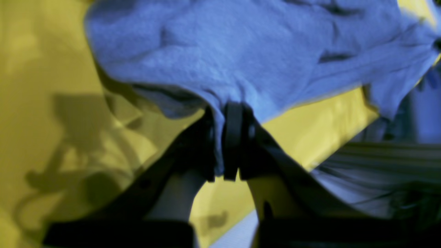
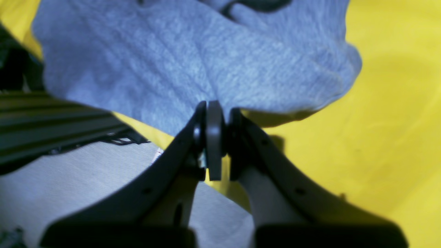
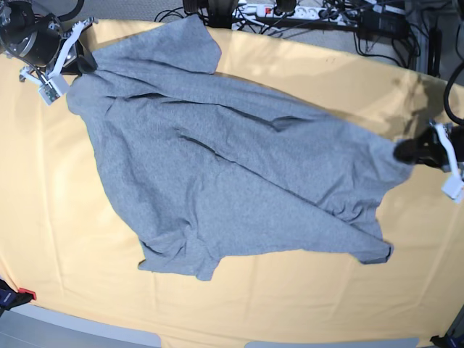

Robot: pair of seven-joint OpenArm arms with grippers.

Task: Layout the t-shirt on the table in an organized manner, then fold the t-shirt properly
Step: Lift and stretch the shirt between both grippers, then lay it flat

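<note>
Still laying out, no fold started.
Stretching t-shirt (image 3: pixel 232 181) diagonally across table (image 3: pixel 65 239), plain side up, wrinkled; left gripper (image 1: pixel 229 144) and right gripper (image 2: pixel 213 137) both clamping fabric edges at opposite ends.

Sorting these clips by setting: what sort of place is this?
Likely a robotics lab bench: a cloth-covered table, a grey t-shirt stretched between the left gripper and right gripper, and power strips and cables behind.
</note>
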